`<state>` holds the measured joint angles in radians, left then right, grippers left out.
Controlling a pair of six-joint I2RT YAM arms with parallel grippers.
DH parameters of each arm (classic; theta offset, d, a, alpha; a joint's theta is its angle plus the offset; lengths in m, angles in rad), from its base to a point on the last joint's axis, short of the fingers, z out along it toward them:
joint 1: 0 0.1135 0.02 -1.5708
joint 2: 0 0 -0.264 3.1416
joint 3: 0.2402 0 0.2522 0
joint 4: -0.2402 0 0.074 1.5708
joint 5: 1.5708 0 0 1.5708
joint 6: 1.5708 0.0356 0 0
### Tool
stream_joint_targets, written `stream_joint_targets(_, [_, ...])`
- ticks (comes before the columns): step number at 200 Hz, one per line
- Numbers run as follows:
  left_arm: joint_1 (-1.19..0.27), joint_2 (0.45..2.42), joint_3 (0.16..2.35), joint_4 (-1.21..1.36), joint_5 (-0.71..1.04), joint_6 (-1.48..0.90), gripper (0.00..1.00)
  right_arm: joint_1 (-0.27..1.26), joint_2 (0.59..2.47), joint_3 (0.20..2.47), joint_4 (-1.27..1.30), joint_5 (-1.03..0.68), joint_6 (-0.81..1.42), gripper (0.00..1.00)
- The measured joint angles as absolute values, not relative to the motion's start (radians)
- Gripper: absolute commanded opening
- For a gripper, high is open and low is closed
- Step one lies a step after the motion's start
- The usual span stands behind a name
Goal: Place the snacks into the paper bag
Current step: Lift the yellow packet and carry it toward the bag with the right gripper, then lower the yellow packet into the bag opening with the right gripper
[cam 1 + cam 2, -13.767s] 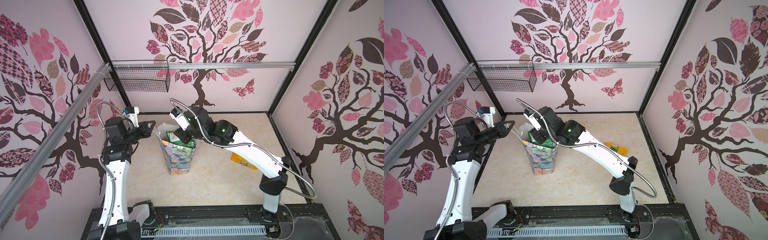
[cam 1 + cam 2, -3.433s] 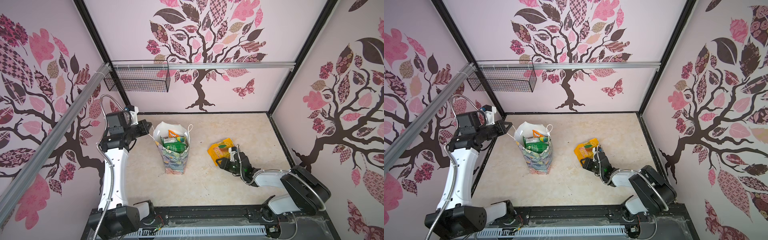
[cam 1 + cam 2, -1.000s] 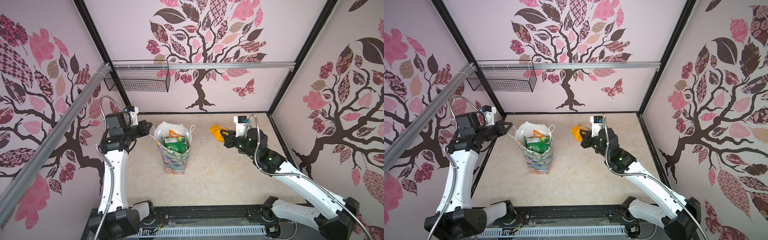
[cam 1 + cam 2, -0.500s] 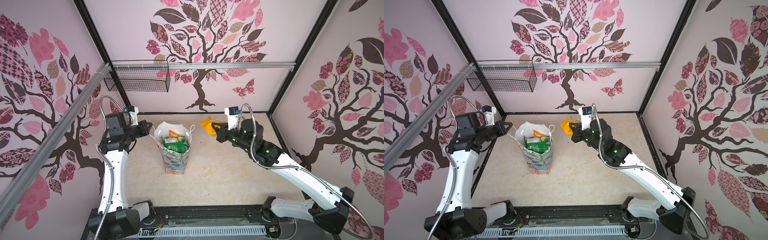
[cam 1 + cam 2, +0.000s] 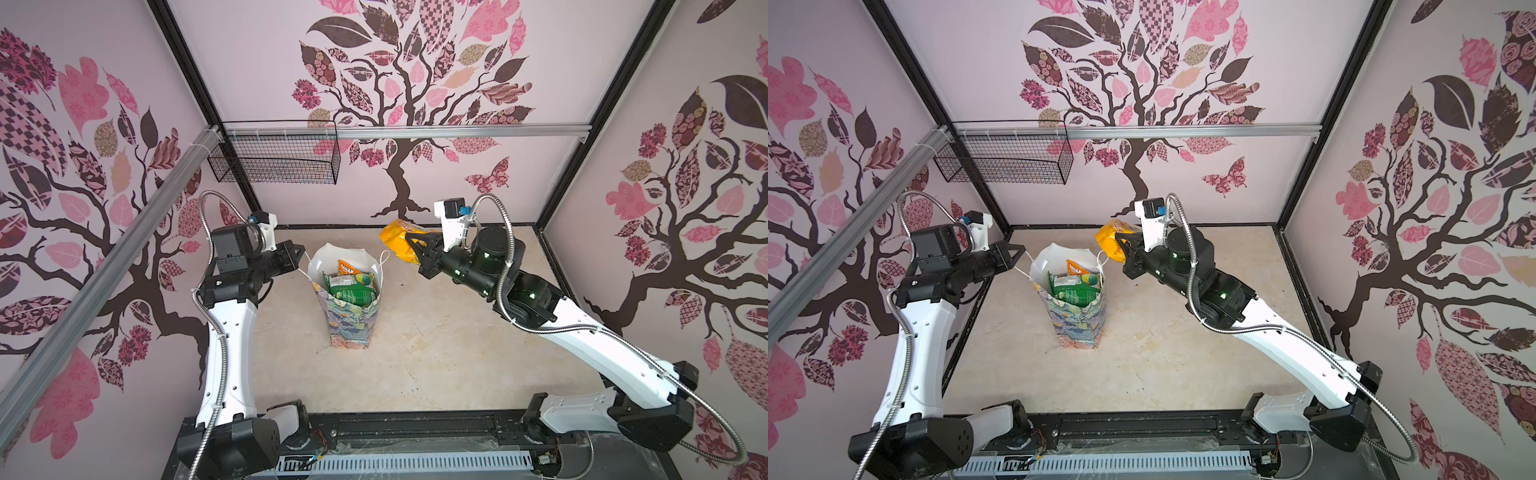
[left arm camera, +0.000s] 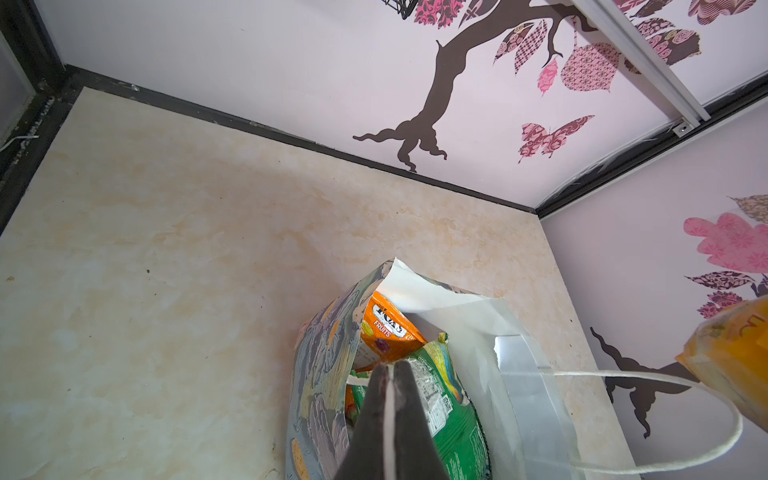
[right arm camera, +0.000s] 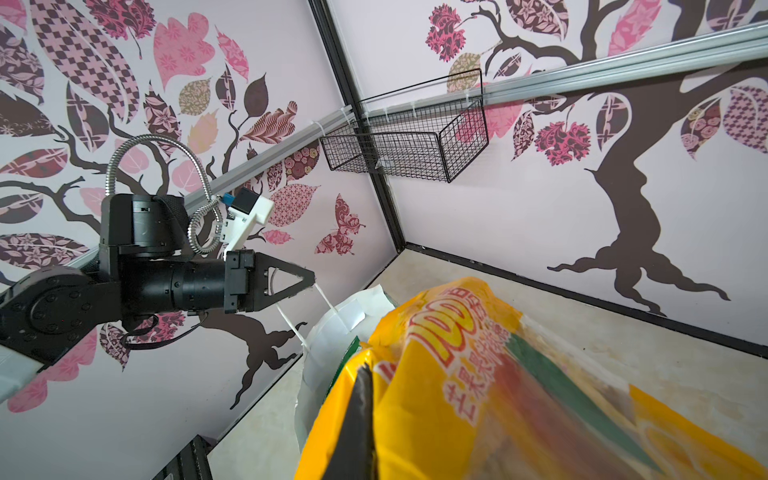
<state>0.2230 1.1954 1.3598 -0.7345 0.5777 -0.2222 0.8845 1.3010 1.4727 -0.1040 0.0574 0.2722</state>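
The left arm (image 5: pixel 228 332) stands up from its base and bends at the elbow, so that its forearm lies almost level and points toward the paper bag (image 5: pixel 349 320). The left gripper (image 5: pixel 297 251) is just beside the bag's rim. It is clenched on one white cord handle (image 6: pixel 388 415), and the cord runs tight from its tip down to the rim. The right arm (image 5: pixel 602 353) reaches in a long slant from its base up toward the bag, with the wrist raised.

The right gripper (image 5: pixel 409 243) is closed on a yellow snack packet (image 5: pixel 397 241). In the right wrist view the packet carries red Chinese characters and large red-edged figures, but they are too blurred to read surely. Inside the bag an orange packet (image 6: pixel 386 332) shows the word "FRUITS" under a white label that I cannot read whole. A green packet (image 6: pixel 453 415) has small print, too fine to read.

The bag stands upright on the desk (image 5: pixel 436 345) with its mouth open. The orange and green packets stick up to the rim. The yellow packet hangs higher than the rim, on the side of the bag opposite the left gripper. It is near the second cord handle (image 6: pixel 623 374) and not over the opening.
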Motion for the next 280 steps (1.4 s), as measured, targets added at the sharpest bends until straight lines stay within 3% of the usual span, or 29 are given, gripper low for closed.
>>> stream_joint_targets(60, [0.223,1.195,1.36,-0.735,0.578,-0.229,0.0,0.93,1.387,1.597,-0.144,0.044,0.238,0.0])
stream_joint_targets(129, [0.223,1.195,1.36,-0.735,0.58,-0.229,0.0,0.968,1.544,1.818,-0.257,-0.111,0.211,0.0])
stream_joint_targets(191, [0.223,1.195,1.36,-0.735,0.58,-0.229,0.0,1.105,1.691,2.077,-0.403,-0.08,0.131,0.0])
stream_joint_targets(236, [0.223,1.195,1.36,-0.735,0.58,-0.229,0.0,1.11,1.699,2.124,-0.395,-0.076,0.135,0.0])
stream_joint_targets(280, [0.223,1.195,1.36,-0.735,0.58,-0.228,0.0,1.105,1.838,2.317,-0.425,-0.102,0.15,0.0])
